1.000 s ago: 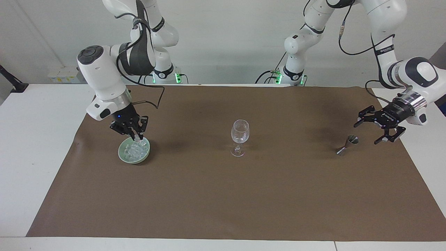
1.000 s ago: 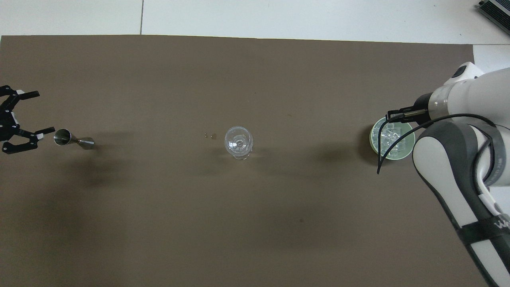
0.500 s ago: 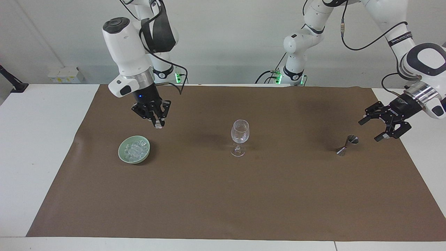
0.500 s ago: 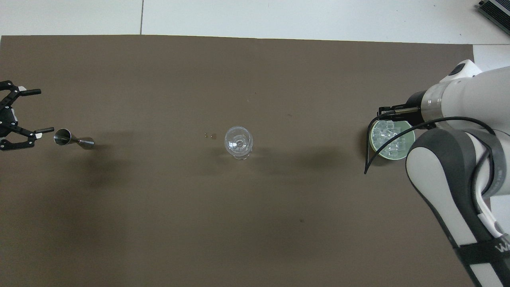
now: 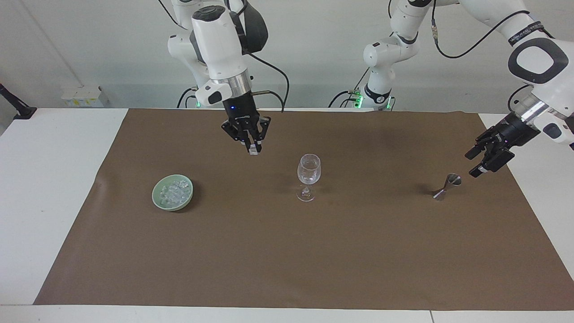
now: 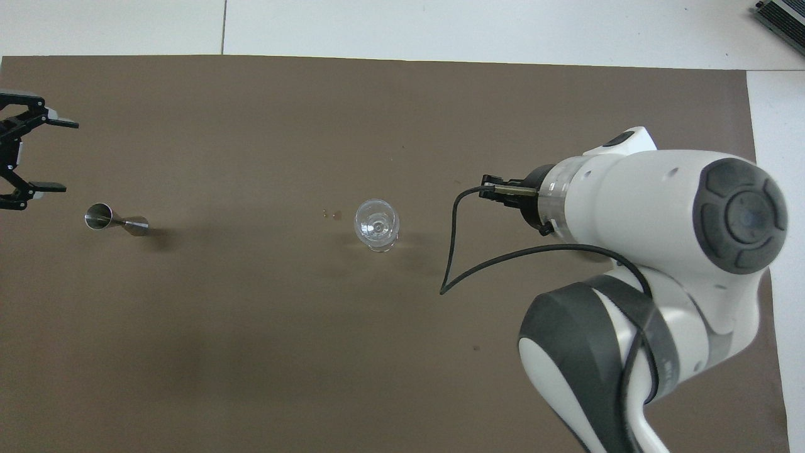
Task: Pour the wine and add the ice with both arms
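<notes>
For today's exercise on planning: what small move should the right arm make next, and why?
Probably carry on sideways until the right gripper is over the wine glass. It hangs above the mat between the bowl and the glass, shut on an ice chunk, so releasing now would miss.

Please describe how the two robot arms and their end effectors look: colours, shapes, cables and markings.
Both arms, the right arm and the left arm, are white and jointed, with dark grey round joint caps, silver wrist rings and loose black cables. The left arm carries a black band with small lettering. The right end effector and the left end effector are black and clawed. Green lights glow at both bases.
</notes>
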`<state>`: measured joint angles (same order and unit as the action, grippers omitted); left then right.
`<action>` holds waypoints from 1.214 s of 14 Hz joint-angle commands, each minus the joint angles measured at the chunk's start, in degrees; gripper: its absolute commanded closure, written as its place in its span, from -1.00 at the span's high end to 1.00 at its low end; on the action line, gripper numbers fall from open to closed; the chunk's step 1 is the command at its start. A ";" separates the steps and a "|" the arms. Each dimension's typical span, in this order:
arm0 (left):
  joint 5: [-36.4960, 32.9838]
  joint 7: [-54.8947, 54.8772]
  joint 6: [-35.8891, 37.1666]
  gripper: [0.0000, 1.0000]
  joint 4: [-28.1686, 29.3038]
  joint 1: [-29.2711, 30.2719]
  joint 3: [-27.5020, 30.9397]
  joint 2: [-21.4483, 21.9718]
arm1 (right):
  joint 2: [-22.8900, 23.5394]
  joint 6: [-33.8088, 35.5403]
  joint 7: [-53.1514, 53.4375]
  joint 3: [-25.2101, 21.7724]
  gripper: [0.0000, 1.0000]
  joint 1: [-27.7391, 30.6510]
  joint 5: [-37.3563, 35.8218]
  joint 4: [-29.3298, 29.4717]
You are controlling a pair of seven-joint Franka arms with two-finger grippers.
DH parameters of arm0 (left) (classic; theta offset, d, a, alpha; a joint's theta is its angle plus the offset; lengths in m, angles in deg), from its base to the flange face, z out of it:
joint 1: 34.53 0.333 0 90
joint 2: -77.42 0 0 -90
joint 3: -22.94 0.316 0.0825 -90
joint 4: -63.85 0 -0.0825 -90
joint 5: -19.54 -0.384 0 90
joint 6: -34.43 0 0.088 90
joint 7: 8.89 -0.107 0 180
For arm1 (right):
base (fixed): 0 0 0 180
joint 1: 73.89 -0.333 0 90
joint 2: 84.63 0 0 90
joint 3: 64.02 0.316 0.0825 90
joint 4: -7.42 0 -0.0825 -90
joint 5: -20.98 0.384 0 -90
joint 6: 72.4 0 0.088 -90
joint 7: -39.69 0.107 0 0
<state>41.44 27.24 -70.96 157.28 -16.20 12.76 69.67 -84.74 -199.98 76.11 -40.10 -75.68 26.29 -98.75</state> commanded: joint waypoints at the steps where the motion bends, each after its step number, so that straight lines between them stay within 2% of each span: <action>1: -6.23 -8.51 0.97 1.00 -1.23 -2.94 0.87 0.46 | 2.65 -5.55 6.71 1.04 -0.83 -3.55 1.02 0.61; 4: -13.87 -12.12 2.38 1.00 -1.85 -6.80 0.52 1.07 | 5.03 -8.82 10.16 1.04 -0.80 -7.17 0.58 1.05; 7: -18.01 -18.34 3.61 1.00 -2.81 -9.79 0.52 1.68 | 7.48 -12.86 10.43 1.04 -0.77 -7.79 -0.30 2.36; 9: -18.82 -23.71 4.49 1.00 -2.82 -9.80 -0.18 2.30 | 8.20 -13.22 9.91 1.04 -0.74 -7.88 -0.56 2.72; 14: -18.82 -28.22 4.22 1.00 -2.47 -9.80 -0.36 3.53 | 9.69 -13.31 8.24 1.04 -0.64 -8.59 -2.50 1.84; 17: -18.73 -29.61 5.71 1.00 -1.07 -9.71 -0.27 5.81 | 10.74 -13.74 8.06 1.04 -0.57 -9.46 -2.59 1.66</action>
<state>23.82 -0.68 -67.34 154.93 -25.66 12.09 73.10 -75.01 -212.73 85.13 -39.15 -84.43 24.52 -97.41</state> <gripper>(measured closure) 0.000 0.753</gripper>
